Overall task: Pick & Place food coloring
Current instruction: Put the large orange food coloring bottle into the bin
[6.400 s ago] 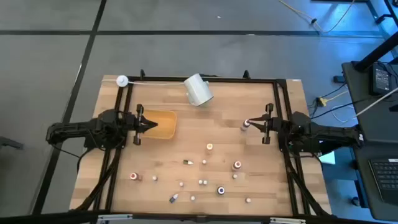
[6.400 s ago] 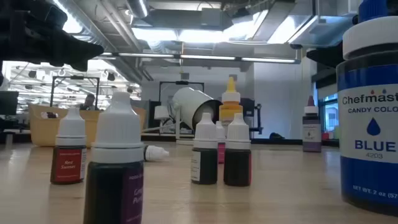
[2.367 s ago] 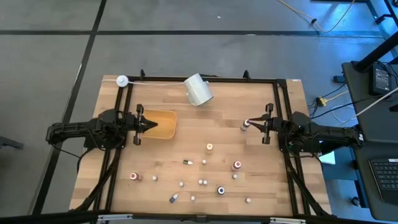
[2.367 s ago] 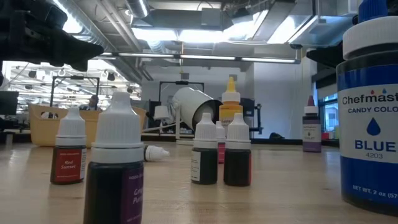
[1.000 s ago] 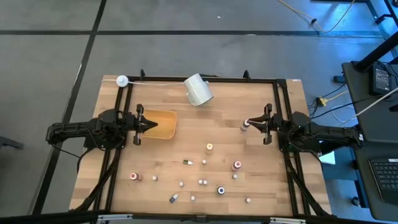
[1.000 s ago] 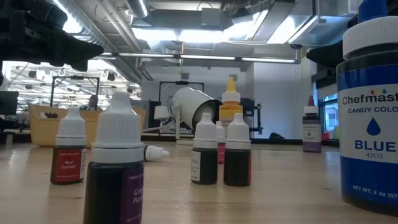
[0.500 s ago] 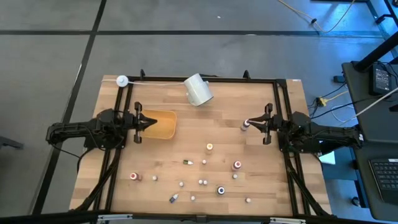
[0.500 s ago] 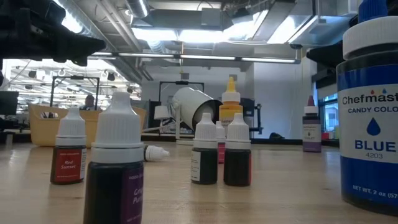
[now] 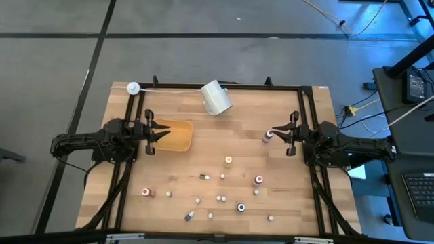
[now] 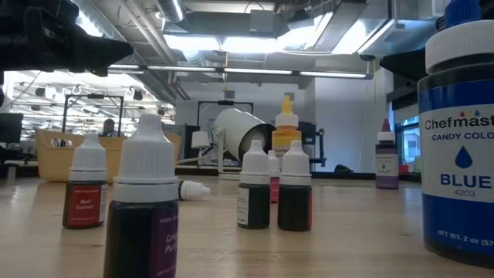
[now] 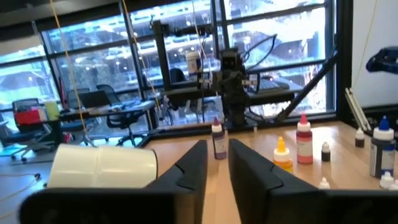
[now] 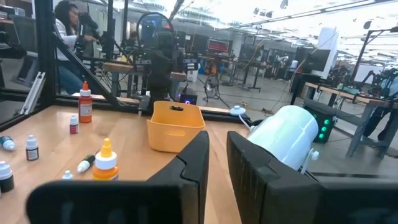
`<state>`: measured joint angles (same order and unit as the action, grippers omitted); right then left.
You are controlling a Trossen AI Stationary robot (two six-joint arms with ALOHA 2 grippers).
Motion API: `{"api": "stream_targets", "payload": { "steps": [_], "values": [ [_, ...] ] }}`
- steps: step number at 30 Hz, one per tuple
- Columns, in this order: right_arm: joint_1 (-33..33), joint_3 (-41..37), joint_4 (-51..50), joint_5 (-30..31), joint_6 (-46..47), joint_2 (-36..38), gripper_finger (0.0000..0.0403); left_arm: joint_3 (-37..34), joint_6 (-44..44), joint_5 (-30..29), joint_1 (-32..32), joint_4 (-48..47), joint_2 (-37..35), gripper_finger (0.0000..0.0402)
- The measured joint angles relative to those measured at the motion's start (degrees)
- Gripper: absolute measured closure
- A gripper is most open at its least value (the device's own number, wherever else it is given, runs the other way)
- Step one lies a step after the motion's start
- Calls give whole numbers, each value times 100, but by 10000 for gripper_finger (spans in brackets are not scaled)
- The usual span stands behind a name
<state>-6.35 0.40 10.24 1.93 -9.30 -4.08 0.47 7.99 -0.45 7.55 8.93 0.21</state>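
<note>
Several tiny food coloring bottles (image 9: pixel 228 160) stand or lie scattered on the near half of the wooden table; close up in the low view they include a blue one (image 10: pixel 463 131) and a white-capped one (image 10: pixel 154 208). One red-capped bottle (image 9: pixel 266 137) stands just by my right gripper (image 9: pixel 274 131), which hovers at the table's right side, open by a narrow gap (image 12: pixel 217 140). My left gripper (image 9: pixel 163 133) hovers over the left edge of the yellow tray (image 9: pixel 180 135), also open by a narrow gap (image 11: pixel 217 146). Neither holds anything.
A big white lamp (image 9: pixel 216 98) lies on its side near the far edge, also seen in the low view (image 10: pixel 239 131). A dark frame runs round the table rim (image 9: pixel 308 91). A person (image 12: pixel 65 37) is in the room beyond. Bare wood lies between tray and right gripper.
My left gripper has risen a little. The bottles, tray and lamp have stayed put.
</note>
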Motion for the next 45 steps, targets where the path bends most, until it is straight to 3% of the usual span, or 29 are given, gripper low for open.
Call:
{"api": "stream_targets", "payload": {
  "steps": [10, 16, 27, 40, 45],
  "values": [
    [-1, 0, 0, 0, 4, 0, 341, 0, -143, 109, 0, 39, 0, 221],
    [-1, 0, 2, 215, 29, 0, 341, 0, -447, 155, 0, 35, 0, 185],
    [0, 0, -3, 361, 146, 0, 341, 0, -1018, 151, 0, 35, 0, 185],
    [-2, 0, -298, 356, 130, -2, 341, 0, -1024, 142, 0, 31, 0, 187],
    [-1, -1, -294, 392, -28, -2, 341, 0, -1114, -589, 0, 22, 0, 186]
  ]
}}
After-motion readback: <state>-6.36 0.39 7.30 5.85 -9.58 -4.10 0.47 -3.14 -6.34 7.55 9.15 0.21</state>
